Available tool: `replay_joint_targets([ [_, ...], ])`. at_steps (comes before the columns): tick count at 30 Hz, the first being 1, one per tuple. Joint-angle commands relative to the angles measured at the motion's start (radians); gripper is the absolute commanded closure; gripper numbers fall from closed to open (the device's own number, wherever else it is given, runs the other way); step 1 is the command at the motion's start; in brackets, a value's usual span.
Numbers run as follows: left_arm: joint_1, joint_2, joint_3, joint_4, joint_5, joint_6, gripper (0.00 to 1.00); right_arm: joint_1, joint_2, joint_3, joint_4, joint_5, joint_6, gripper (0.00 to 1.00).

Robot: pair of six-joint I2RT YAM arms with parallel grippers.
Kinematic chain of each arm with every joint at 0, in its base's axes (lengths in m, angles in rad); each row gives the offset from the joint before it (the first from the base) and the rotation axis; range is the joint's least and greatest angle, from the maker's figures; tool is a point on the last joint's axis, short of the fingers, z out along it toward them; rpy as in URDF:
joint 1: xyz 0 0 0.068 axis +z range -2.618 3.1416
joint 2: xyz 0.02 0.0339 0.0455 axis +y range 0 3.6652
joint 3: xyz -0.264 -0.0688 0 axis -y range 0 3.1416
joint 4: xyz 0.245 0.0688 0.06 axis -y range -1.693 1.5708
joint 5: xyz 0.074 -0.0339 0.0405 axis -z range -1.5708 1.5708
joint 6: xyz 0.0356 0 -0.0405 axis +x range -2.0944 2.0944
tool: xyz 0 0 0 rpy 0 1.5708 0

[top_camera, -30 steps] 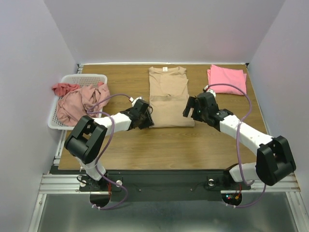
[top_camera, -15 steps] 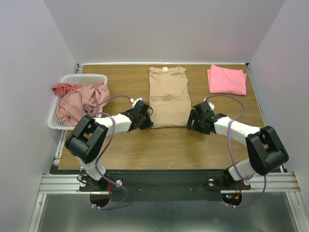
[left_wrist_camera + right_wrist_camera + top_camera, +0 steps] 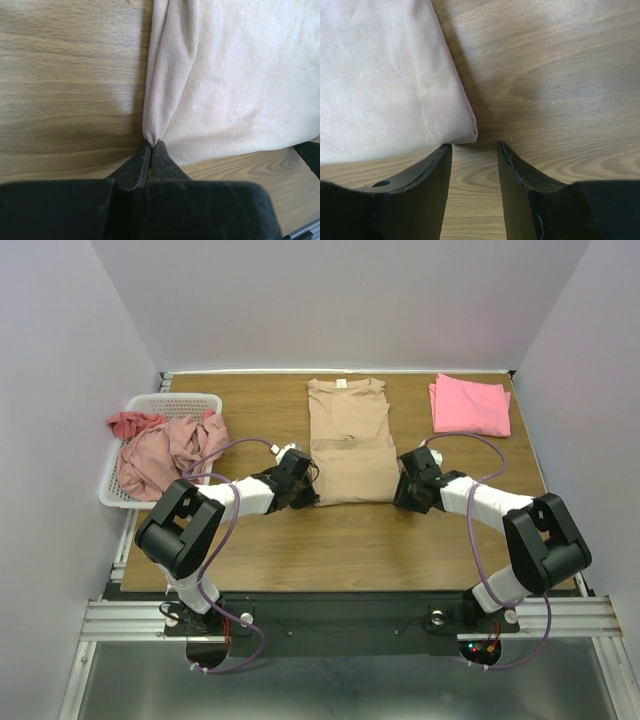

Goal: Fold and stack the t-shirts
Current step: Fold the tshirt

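Left gripper pinches tan t-shirt at its lower-left corner; right gripper half-open, lower-right corner just ahead, ungripped.

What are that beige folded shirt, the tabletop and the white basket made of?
The tan t-shirt looks like soft matte knit cloth, creasing in gentle folds. The table shows brown wood grain, possibly laminate. The white mesh basket looks like moulded plastic with a lattice wall.

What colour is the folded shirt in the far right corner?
Bright pink shirt, clearest in top view.
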Motion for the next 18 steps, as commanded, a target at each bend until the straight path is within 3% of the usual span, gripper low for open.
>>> replay_joint_targets([
  [1, -0.015, 0.022, -0.05, -0.124, -0.028, 0.011, 1.0, -0.001, 0.049, 0.037, 0.071, 0.014, -0.05, 0.53],
  [6, -0.015, 0.021, -0.05, -0.128, -0.034, 0.009, 1.0, -0.012, 0.09, 0.071, 0.096, 0.004, -0.109, 0.54],
  [10, -0.015, 0.022, -0.047, -0.136, -0.039, 0.008, 1.0, -0.015, 0.107, 0.088, 0.101, -0.023, -0.13, 0.67],
  [15, -0.018, -0.001, -0.042, -0.156, -0.035, 0.005, 1.0, -0.015, 0.035, 0.039, 0.102, -0.106, -0.127, 0.99],
  [18, -0.041, -0.047, -0.059, -0.171, -0.039, -0.009, 1.0, -0.015, -0.101, -0.047, 0.099, -0.164, -0.132, 1.0],
])
